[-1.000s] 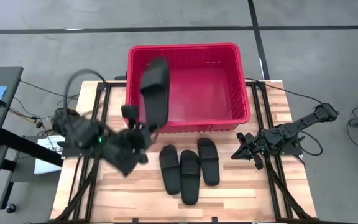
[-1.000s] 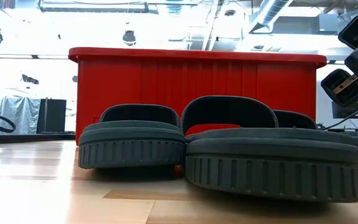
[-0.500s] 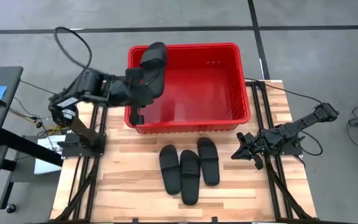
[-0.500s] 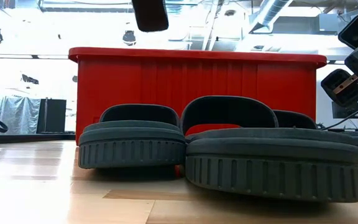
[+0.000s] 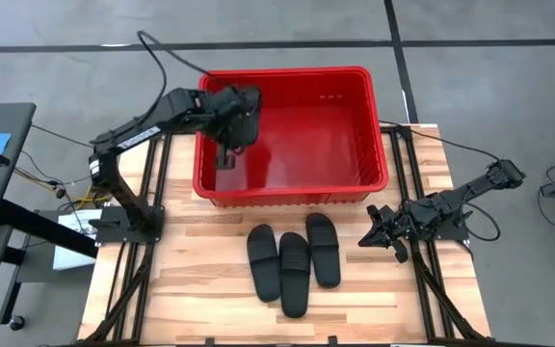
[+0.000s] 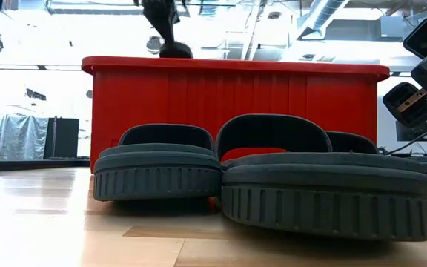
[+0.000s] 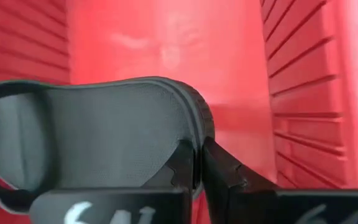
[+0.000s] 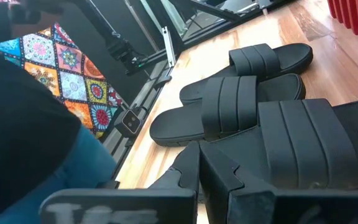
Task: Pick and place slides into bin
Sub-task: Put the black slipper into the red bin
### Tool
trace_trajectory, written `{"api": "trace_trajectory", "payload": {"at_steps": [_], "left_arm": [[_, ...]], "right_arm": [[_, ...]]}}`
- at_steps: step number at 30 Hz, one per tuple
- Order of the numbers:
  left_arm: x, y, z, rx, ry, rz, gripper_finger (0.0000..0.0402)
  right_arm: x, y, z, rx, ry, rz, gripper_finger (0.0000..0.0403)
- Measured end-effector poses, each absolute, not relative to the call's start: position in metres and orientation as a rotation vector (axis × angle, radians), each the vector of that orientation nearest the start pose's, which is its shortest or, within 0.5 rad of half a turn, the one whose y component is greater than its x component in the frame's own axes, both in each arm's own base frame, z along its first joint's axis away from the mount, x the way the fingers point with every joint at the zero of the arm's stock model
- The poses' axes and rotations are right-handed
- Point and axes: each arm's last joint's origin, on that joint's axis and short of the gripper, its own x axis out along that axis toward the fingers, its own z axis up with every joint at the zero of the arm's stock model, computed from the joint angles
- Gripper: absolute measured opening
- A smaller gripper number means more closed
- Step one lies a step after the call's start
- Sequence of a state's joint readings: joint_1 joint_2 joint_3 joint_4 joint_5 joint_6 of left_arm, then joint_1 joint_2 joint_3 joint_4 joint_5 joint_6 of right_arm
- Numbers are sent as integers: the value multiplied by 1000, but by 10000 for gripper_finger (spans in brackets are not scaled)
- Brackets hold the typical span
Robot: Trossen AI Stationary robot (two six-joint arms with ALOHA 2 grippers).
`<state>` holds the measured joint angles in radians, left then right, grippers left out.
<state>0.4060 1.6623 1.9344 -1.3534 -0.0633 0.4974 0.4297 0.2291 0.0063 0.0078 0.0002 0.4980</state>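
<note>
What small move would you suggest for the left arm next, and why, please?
Probably open the left gripper to drop its slide: it holds that slide over the floor of the bin, inside the walls. Three slides wait on the table.

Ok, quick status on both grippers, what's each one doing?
Left gripper: shut on a black rubber slide, inside the red plastic bin.
Right gripper: shut, empty, by the three black slides on the table.
</note>
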Motion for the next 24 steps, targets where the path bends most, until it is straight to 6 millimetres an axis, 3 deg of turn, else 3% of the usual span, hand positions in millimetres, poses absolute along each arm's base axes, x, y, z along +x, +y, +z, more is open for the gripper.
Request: {"api": "trace_trajectory", "payload": {"at_steps": [5,11,24], "left_arm": [[274,153,374,153,1218,136,0],[272,174,338,94,1236,149,0],[265,180,266,58,1338,97,0]], "right_arm": [[100,46,147,442,313,366,0],[100,46,147,442,313,366,0],[100,46,147,442,313,366,0]]}}
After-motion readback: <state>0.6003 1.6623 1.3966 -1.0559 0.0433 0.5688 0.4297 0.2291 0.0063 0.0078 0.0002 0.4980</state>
